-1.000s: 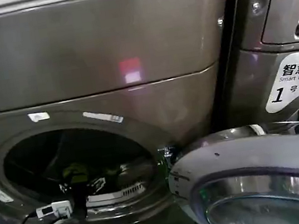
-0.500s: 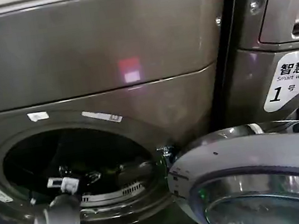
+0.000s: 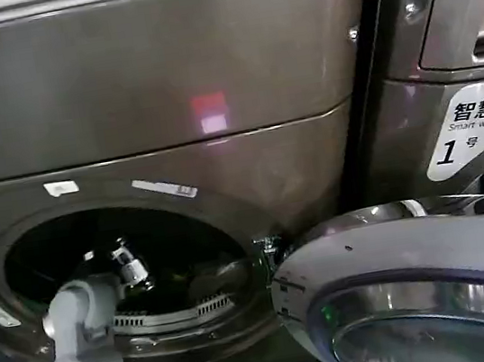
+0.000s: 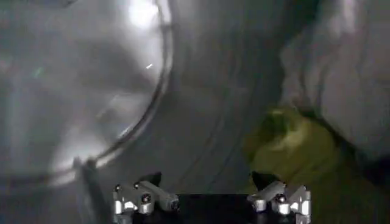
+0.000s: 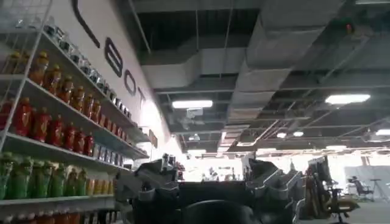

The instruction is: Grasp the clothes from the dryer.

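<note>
The dryer (image 3: 162,74) is the big bronze-grey machine on the left, its round porthole (image 3: 128,271) open onto a dark drum. My left arm (image 3: 81,351) reaches through the porthole, with the wrist deep in the opening. Inside the drum, my left gripper (image 4: 210,196) is open with nothing between its fingers. The yellow-green clothes (image 4: 292,146) lie bunched on the drum wall just beyond one fingertip (image 4: 268,185), apart from it. My right gripper (image 5: 210,182) is parked, pointing up at a ceiling, open and empty.
The grey-rimmed glass door (image 3: 422,291) hangs open at the lower right, hinged beside the porthole. A like machine (image 3: 453,67) with a white "1" label (image 3: 477,137) stands to the right. Pale fabric (image 4: 353,67) lies behind the clothes. Shelves of bottles (image 5: 42,122) stand beside the right arm.
My left arm has lowered and pushed further into the porthole. The yellow-green clothes showed in the head view a second ago and are now hidden behind the arm.
</note>
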Robot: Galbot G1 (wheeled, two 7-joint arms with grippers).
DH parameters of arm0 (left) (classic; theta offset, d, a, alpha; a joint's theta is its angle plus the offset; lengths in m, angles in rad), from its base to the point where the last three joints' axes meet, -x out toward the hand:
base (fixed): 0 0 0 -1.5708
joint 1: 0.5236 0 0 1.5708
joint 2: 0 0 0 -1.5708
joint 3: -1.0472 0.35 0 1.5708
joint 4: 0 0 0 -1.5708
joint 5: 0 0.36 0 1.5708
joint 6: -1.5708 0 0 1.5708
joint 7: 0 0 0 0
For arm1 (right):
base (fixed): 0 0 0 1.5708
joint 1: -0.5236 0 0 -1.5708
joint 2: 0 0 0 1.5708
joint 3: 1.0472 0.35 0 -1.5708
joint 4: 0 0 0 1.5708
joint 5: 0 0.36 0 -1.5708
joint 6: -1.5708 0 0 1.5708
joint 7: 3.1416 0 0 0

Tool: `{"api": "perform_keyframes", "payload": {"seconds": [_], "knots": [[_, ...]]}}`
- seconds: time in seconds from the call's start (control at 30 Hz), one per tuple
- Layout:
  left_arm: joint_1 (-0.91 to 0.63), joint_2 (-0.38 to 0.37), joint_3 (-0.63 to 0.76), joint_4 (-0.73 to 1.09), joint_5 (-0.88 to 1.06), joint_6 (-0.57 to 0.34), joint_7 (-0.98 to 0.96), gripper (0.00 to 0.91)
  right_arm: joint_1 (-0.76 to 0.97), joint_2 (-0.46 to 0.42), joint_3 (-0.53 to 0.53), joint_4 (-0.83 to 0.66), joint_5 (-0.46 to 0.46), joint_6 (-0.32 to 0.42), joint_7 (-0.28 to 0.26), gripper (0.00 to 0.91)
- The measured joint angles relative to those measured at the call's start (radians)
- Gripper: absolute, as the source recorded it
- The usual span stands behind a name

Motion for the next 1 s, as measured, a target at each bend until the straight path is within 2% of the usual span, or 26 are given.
{"api": "perform_keyframes", "payload": {"seconds": [0.4, 1.0], "knots": [[-0.055, 0.016, 0.041, 0.112, -0.059, -0.075, 0.034, 0.907, 0.005, -0.002, -0.005, -0.001, -0.003, 0.001, 0.0, 0.907], [-0.105, 0.018, 0.114, 0.254, -0.081, -0.058, 0.042, 0.907, 0.006, 0.0, -0.009, 0.002, -0.005, 0.002, 0.0, 0.907]]}}
